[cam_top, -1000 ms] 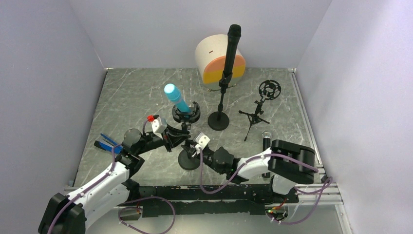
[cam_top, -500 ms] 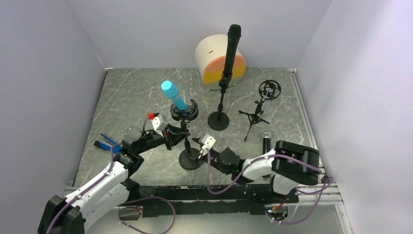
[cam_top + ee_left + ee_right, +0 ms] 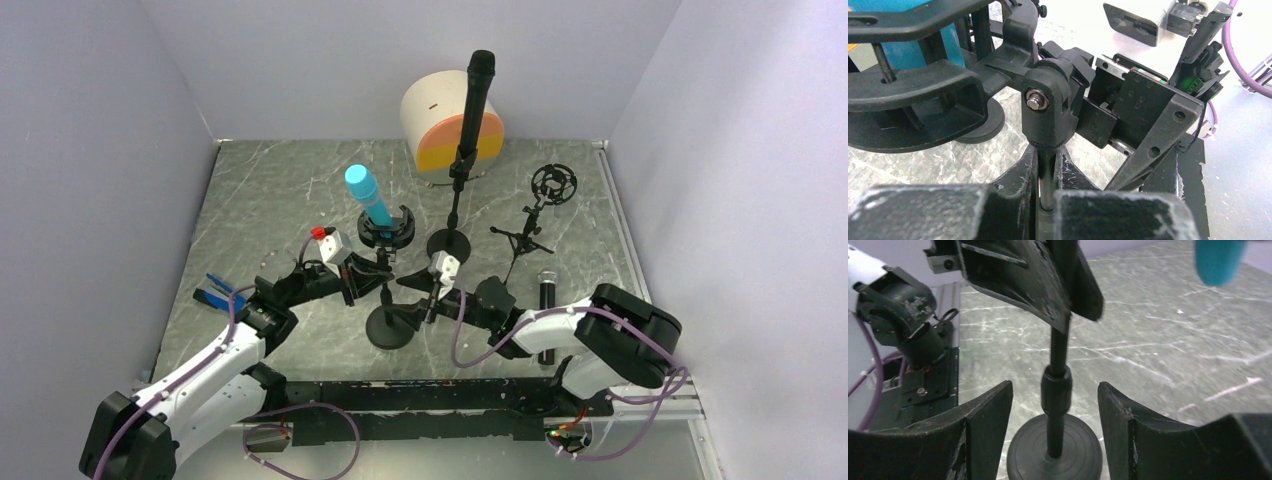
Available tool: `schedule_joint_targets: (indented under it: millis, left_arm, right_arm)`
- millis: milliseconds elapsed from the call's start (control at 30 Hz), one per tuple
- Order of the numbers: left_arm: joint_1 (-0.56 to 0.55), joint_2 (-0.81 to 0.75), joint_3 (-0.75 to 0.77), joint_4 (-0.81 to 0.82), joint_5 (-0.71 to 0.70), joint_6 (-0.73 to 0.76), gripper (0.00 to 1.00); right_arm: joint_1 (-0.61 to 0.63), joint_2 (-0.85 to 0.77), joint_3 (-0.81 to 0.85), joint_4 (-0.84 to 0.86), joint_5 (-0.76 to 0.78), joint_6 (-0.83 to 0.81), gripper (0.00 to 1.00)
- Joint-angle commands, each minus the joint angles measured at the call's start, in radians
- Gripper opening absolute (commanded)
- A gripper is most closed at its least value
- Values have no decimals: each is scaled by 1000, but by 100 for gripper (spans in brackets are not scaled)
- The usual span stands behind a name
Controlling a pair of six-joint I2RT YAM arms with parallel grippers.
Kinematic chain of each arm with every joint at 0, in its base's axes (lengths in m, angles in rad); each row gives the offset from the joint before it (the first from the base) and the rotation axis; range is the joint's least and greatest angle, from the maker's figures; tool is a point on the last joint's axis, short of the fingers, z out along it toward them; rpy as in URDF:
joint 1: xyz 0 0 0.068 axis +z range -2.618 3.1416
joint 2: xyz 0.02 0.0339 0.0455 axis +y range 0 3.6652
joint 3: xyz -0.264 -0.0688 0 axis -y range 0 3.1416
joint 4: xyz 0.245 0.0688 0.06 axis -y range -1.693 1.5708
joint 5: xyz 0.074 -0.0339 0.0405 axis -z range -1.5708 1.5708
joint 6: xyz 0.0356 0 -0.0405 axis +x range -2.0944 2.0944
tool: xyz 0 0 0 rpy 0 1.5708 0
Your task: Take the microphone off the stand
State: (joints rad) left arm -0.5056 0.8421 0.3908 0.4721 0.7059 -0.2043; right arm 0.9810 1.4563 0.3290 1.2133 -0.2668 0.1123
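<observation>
As the cradle holds it — microphone tilts.

At near centre of the surface, short stand, with microphone in its cradle, tilted far-left. On the pole from the left, left hand, clamped tight. From the right, right hand, one finger on each side, apart from it. Just far-right, tall stand bearing an upright second microphone. Behind that, by the far wall, drum. Right of the tall stand, tripod. Nearer than the tripod, loose microphone, lying flat. At near left, small item.
</observation>
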Motion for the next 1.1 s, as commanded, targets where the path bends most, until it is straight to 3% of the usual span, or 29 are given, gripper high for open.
schedule_joint_targets:
  millis: [0, 167, 400, 467, 733, 833, 933, 1067]
  left_arm:
    - [0, -6, 36, -12, 7, 15, 3]
    - [-1, -10, 43, -38, 16, 21, 3]
    - [0, -13, 30, -19, 20, 4, 2]
    - [0, -12, 23, 0, 12, -11, 3]
    - [1, -52, 27, -45, -30, 31, 2]
    - [0, -78, 25, -73, -93, 39, 3]
    - [-10, -99, 19, -69, -158, 37, 3]
    - [-49, -111, 26, -84, -241, 55, 2]
  right_arm:
    - [-4, 27, 95, -49, -121, -43, 65]
    - [-4, 68, 112, -20, -100, -61, 53]
    - [-10, 91, 108, -28, -138, -60, 52]
    - [-10, 103, 103, -1, -129, -51, 48]
    - [7, 121, 97, 12, -51, -58, 1]
    - [63, 104, 75, 37, 112, -88, 0]
    - [200, 102, 91, 22, 467, -207, 0]
    - [354, 173, 128, 135, 863, -275, 0]
